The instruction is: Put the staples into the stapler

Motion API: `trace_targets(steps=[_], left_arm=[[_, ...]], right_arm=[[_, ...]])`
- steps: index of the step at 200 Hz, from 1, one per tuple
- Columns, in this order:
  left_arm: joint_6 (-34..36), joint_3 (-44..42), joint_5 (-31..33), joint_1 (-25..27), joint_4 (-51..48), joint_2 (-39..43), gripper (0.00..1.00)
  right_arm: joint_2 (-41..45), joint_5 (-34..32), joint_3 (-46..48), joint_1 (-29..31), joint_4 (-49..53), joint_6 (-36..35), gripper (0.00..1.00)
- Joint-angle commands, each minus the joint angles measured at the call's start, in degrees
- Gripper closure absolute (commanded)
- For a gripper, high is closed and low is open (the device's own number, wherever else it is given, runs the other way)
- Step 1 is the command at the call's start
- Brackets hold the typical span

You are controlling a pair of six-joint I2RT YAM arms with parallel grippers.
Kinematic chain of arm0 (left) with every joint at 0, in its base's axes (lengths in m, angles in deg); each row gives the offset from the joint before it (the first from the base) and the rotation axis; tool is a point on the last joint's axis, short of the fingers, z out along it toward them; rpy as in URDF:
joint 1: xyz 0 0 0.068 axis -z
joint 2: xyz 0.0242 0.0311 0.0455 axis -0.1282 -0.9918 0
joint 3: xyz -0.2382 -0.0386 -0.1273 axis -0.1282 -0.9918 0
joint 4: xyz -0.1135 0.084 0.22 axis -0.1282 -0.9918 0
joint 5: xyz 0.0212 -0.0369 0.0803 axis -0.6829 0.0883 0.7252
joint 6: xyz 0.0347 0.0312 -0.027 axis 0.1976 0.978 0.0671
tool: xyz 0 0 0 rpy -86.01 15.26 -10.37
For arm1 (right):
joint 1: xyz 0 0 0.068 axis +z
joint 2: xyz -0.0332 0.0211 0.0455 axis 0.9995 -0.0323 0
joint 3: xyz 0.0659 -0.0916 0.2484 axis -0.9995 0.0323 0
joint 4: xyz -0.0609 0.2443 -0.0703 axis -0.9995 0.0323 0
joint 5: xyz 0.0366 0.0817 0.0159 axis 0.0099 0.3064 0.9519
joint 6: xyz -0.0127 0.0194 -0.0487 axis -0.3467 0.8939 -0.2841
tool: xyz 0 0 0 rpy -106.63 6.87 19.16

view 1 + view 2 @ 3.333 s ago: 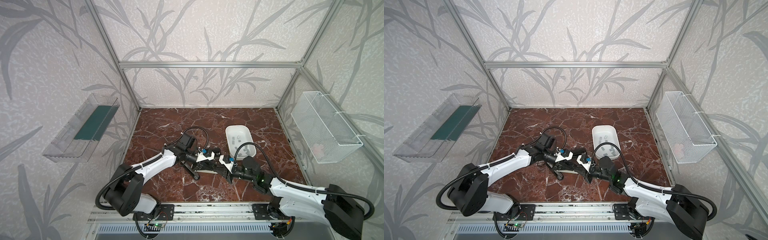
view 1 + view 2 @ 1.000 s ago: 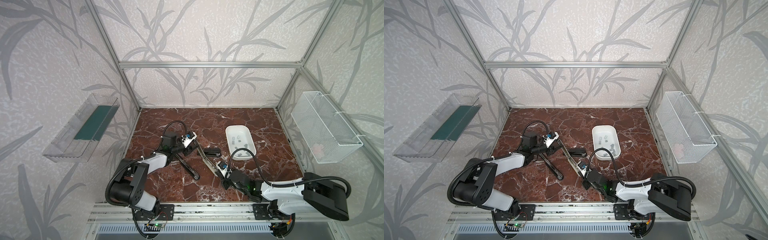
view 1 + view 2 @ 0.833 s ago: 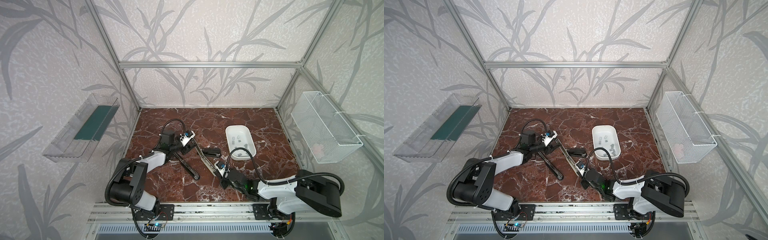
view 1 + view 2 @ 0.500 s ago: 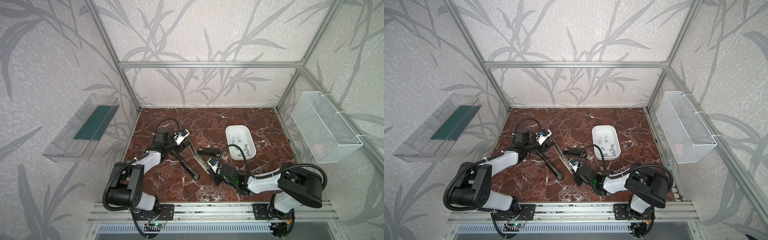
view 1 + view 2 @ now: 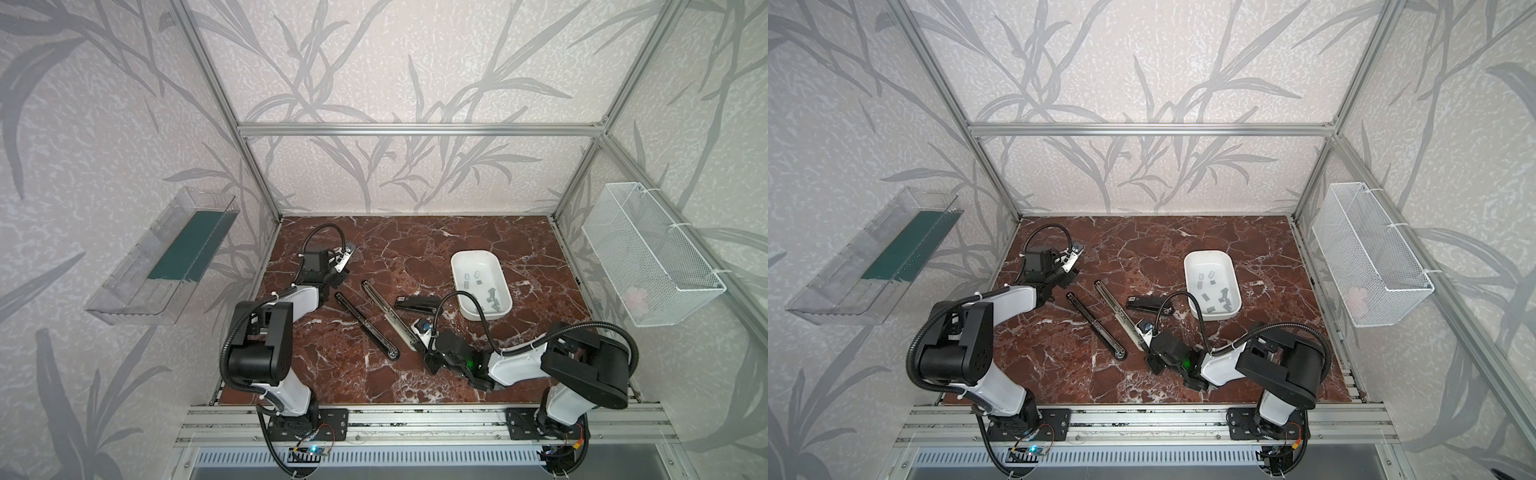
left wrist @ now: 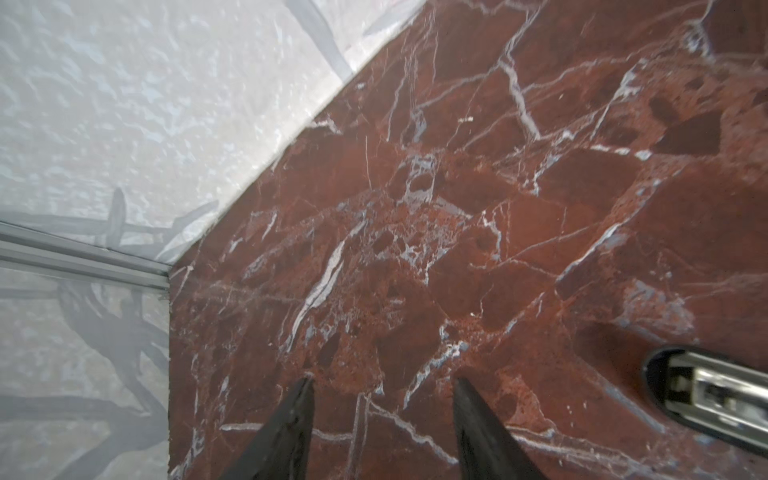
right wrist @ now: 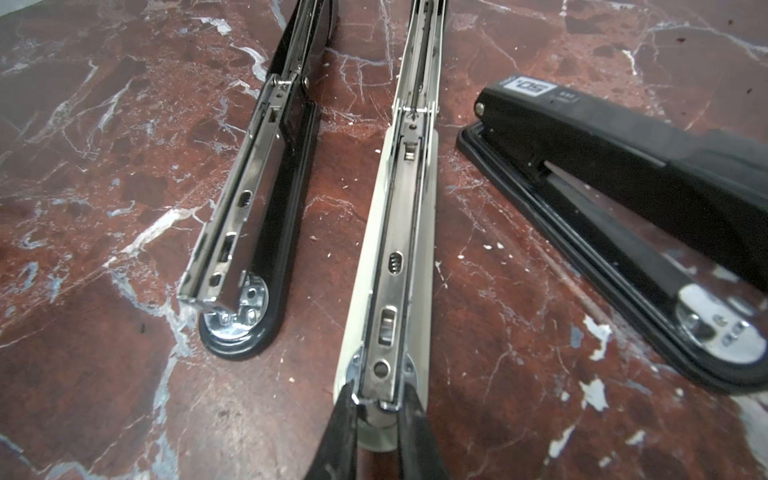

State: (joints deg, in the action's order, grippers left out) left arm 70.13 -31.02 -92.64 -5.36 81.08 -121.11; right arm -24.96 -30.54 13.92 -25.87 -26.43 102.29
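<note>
**Left arm backs away, loading yet to start**

Drawn back from the white stapler (image 5: 388, 312) since a second ago, your left pincer (image 6: 382, 380) hangs spread and empty over the bench (image 6: 498, 208), well apart from the white tray (image 5: 476, 252). Your right pincer (image 7: 378, 399) pinches the end of that stapler's metal rail, near the tray. The staples (image 5: 477, 273) lie scattered inside the tray. Expect them to be light, thin and slick, and likely to snap if squeezed hard, so take one strip gently across its long edges. Both top views show tray and strips, which neither wrist view catches. Only the right wrist view shows the grip on the rail, flanked by an opened black stapler (image 7: 266, 199) and a shut black stapler (image 7: 623, 174).
</note>
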Motion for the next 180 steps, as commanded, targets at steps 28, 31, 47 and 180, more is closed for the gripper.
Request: trace_targets(steps=[28, 31, 47, 180], left_arm=[[2.69, 0.17, -10.05, 6.40, -1.58, 11.30, 0.43], [3.44, 0.35, -10.10, 7.22, -2.47, 11.68, 0.43], [8.47, 1.28, -12.84, 11.54, -7.42, 12.86, 0.43], [9.66, 16.98, -36.12, 25.25, -26.11, -4.69, 0.46]], right_arm=[[-5.75, 1.33, -6.19, -0.72, 7.59, 2.59, 0.90], [-5.59, 1.74, -6.29, -0.78, 7.50, 2.56, 0.88], [-3.79, 3.67, -5.79, -0.76, 6.74, 2.86, 0.72], [24.27, -3.90, 11.17, -10.98, 19.08, 8.01, 0.46]])
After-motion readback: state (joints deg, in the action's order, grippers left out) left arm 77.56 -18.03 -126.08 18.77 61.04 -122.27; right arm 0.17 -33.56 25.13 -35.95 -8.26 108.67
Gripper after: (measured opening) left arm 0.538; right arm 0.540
